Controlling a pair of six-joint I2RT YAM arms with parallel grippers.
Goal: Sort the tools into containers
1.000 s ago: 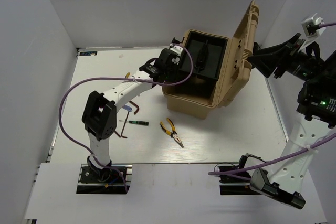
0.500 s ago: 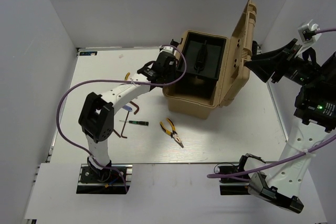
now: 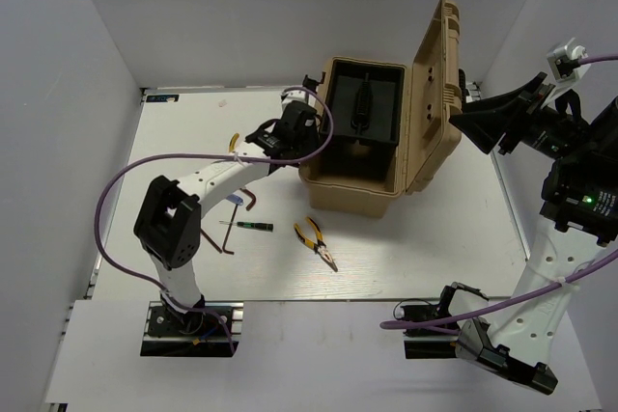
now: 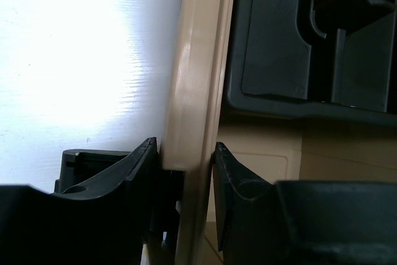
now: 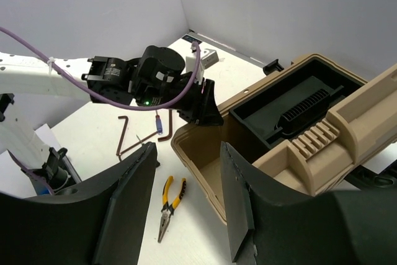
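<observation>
Pinching the left wall of the toolbox (image 3: pixel 352 188) with the left gripper (image 4: pixel 186 156), narrowed tight onto the tan rim, one finger outside and one inside. Has swung the box's far end leftward over the last second, carried the wrist left with it, and brought the lid (image 3: pixel 432 84) closer to upright. Holding the right gripper (image 5: pixel 188 153) part open and empty, high off on the lid side. Leaves the pliers (image 3: pixel 316 242), the black-green stick (image 3: pixel 253 227), the hex keys (image 5: pixel 120 134) and the small screwdriver (image 5: pixel 160 123) lying loose on the table (image 3: pixel 435 258), near the box's front and left, well apart from either gripper. Cannot tell whether the black tray (image 3: pixel 381 113) holds a tool. Looks like squaring up the container for easier reach, not sorting yet; calls for releasing the wall before fetching anything.
</observation>
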